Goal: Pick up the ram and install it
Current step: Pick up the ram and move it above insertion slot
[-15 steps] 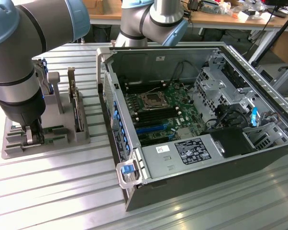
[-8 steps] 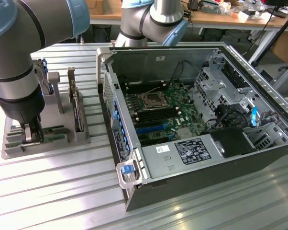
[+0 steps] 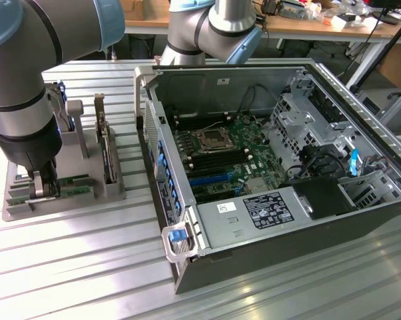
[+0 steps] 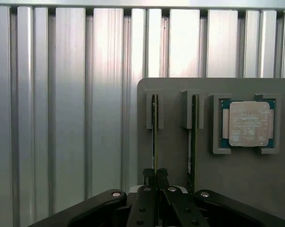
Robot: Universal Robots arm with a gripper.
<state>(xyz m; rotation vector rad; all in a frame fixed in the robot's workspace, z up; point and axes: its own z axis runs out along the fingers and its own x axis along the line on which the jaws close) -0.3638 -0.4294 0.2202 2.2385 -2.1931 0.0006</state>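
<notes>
Two rams stand on edge in slots of a grey holder (image 4: 175, 156). In the wrist view my gripper (image 4: 155, 173) is shut on the thin edge of one ram (image 4: 155, 132), its fingers pinched together on the stick, which still sits in its slot. The other ram (image 4: 193, 137) stands alongside, untouched. In the exterior view the gripper (image 3: 44, 189) is down on the holder (image 3: 67, 203) at the exterior view's left, with green ram edges (image 3: 77, 191) showing beside it. The open computer case (image 3: 267, 153) with its motherboard (image 3: 220, 143) lies to the exterior view's right.
A processor chip (image 4: 249, 124) sits in a square pocket of the holder. Taller upright cards (image 3: 104, 143) stand at the holder's back. The case wall (image 3: 154, 153) rises between holder and motherboard. Everything rests on a ribbed aluminium table (image 3: 87, 267).
</notes>
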